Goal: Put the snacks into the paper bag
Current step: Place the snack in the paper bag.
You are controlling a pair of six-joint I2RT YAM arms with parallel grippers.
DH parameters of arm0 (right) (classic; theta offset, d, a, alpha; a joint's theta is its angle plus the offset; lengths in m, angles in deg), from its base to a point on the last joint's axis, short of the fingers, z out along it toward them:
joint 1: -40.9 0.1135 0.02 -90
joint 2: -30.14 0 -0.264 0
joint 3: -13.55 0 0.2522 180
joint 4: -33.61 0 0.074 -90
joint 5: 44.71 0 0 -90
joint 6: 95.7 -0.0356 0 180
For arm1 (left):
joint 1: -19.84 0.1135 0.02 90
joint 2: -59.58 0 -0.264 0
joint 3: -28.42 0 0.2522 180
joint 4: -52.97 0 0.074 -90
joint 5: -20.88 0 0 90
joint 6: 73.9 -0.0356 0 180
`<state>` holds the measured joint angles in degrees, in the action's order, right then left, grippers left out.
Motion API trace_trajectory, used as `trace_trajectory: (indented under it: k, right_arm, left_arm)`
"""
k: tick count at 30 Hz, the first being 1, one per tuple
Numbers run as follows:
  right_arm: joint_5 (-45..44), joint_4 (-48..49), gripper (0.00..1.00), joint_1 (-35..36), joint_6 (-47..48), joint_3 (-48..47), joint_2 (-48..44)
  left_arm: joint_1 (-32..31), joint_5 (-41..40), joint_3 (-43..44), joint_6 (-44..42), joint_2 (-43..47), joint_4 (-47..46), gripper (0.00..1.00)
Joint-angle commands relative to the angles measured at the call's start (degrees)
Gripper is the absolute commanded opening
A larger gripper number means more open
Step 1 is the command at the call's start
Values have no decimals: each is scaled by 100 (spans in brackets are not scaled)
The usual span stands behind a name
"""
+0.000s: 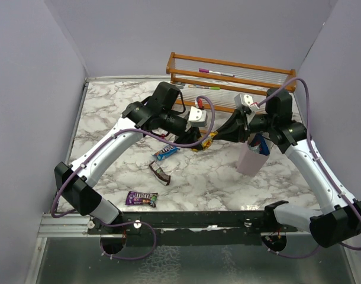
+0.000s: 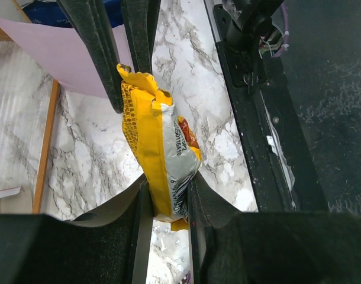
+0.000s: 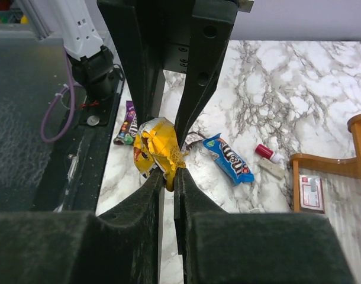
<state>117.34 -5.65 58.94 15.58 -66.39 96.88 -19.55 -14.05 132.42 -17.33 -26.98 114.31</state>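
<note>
1. The left fingers (image 2: 142,206) are clamped on one end of the yellow packet (image 2: 160,148). In the left wrist view the wrapper is squeezed flat between them.
2. The right fingers (image 3: 181,189) are closed on the crumpled tip of the opposite end. Both arms therefore hold the one snack, and it hangs clear of the worktop (image 1: 228,183).
3. The packet's long axis runs from one set of fingers to the other. In the overhead view that is roughly left to right, in the gap between the two wrists.
4. The paper bag (image 1: 251,160) stands just to the right of the packet, below the right wrist and well apart from the left arm's base. Something blue shows at its mouth.
5. The right arm is plainly the nearer to the bag. The move ahead probably turns on the left fingers letting go, so that the right arm can swing the packet back over the bag's opening.
6. A risk is that the right fingers grip only the wrapper's thin edge, so the packet may droop or slip once the left lets go.
7. Further out, a blue-white snack (image 1: 167,152), a dark brown one (image 1: 159,173) and a purple one (image 1: 141,198) lie on the worktop nearer the left arm, not yet bagged.
</note>
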Motion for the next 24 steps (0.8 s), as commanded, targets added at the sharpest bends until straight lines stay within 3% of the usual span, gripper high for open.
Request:
trace_trajectory:
  k: [1,6,16,24]
  right_arm:
    - [432,472,6,41,-379,140,-229]
    - [226,592,1,41,-533,237,-380]
    - [-415,528,1,-316,-787,323,-942]
    - [-1660,-195,1,-890,-557,-95,-1531]
  left_arm:
    - [-19,182,-67,-115,-45,-125,14]
    - [-22,184,-87,-92,2,-178,21]
    - [-21,-194,-470,-12,442,-591,53]
    - [-15,-1018,-548,-190,757,-575,61]
